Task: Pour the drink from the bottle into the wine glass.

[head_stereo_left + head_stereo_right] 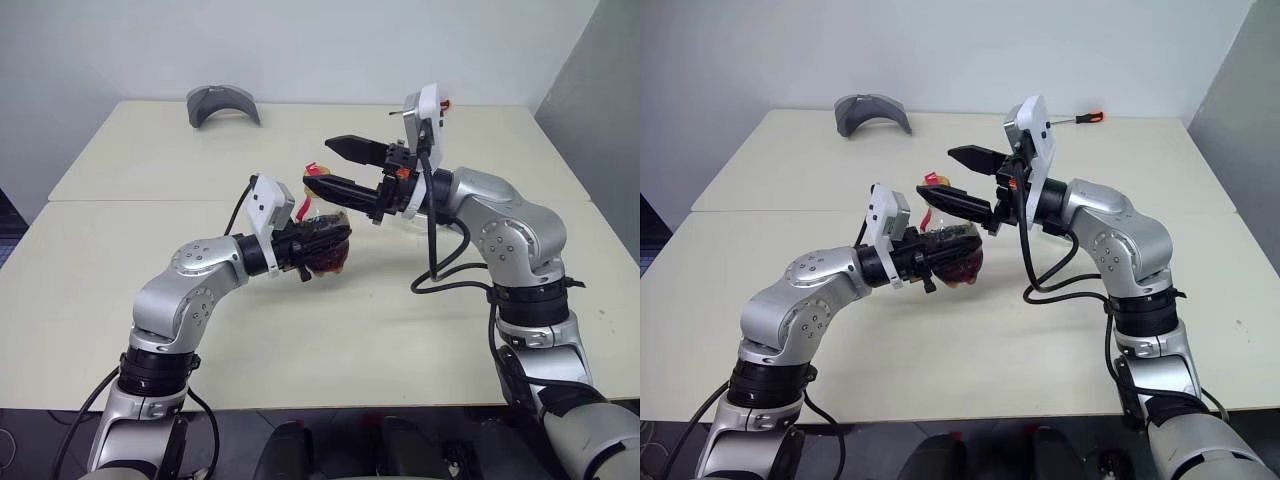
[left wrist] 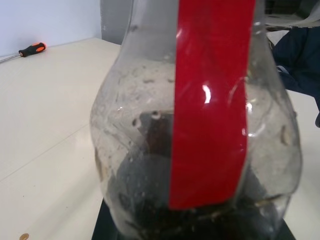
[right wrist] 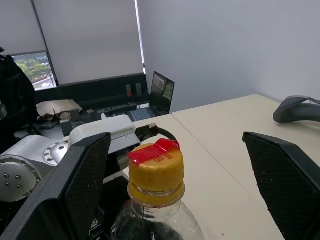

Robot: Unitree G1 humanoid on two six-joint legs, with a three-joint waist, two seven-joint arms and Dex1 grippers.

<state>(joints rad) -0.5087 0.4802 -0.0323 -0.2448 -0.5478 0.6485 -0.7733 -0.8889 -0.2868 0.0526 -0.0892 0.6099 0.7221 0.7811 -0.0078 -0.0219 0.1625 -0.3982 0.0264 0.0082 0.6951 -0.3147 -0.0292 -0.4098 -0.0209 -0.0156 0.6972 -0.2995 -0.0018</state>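
The left claw [image 1: 940, 255] pinches the bottle [image 1: 958, 258] by its rounded body, lifted above the middle of the bench [image 1: 1060, 340]. The right claw [image 3: 175, 165], spread wide, flanks the yellow cap [image 3: 156, 170]. The thin plastic looks light and squashy, so squeeze gently and take the ridged cap firmly.

A pale cream table [image 1: 330, 340] carries the scene, made of two tops set edge to edge, with a straight seam [image 1: 150, 200] running across between the near one and the far one. On the far top, toward its left back corner, lies a grey curved thing [image 1: 222, 104] like a padded headrest. Near the back edge on the right lies a screwdriver [image 1: 1080, 118] with an orange and black handle.
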